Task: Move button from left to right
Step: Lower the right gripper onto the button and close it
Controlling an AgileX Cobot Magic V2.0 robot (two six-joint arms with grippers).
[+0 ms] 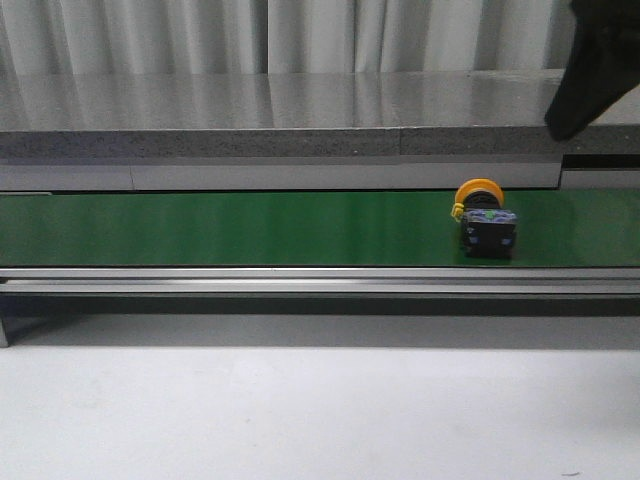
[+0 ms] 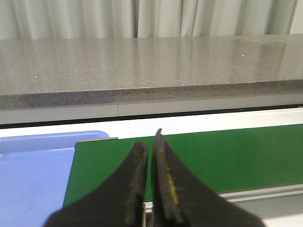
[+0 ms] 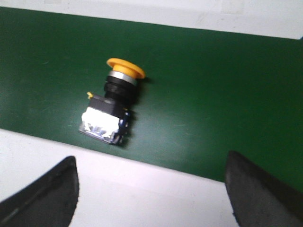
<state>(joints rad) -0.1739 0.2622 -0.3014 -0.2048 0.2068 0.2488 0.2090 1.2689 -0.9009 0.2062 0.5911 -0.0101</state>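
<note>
The right gripper (image 3: 151,189) is hanging with its two dark, rounded fingers (image 3: 42,198) spread wide apart and holding nothing, looking down on the button (image 3: 113,106), which is lying on its side on the green belt (image 3: 213,94) below and between them; the left gripper (image 2: 150,189) is sitting with its tapered black fingers (image 2: 135,184) pressed together, only a hairline slit between them, gripping nothing and pointing over the belt's left end, just beside a pale blue tray (image 2: 33,175); in the front view the button (image 1: 483,220) is resting well toward the right of the belt (image 1: 200,228), free of both arms, with only a dark part of the right arm (image 1: 600,60) showing at the upper right corner; judging by this, the pick is looking still to come, and what may be next is the right gripper closing on the button, though where the button is meant to end up cannot be told; as for materials, the cap is showing as a smooth, matte yellow-orange mushroom disc on a dark ribbed collar, joined to a blocky blackish body with a shiny pale face and tiny green and blue marks; the belt is looking like flat, slightly glossy green sheet edged by a brushed metal rail (image 1: 300,280); behind it a speckled grey stone-like ledge (image 1: 250,120) is reflecting pleated white curtains (image 1: 300,30).
</note>
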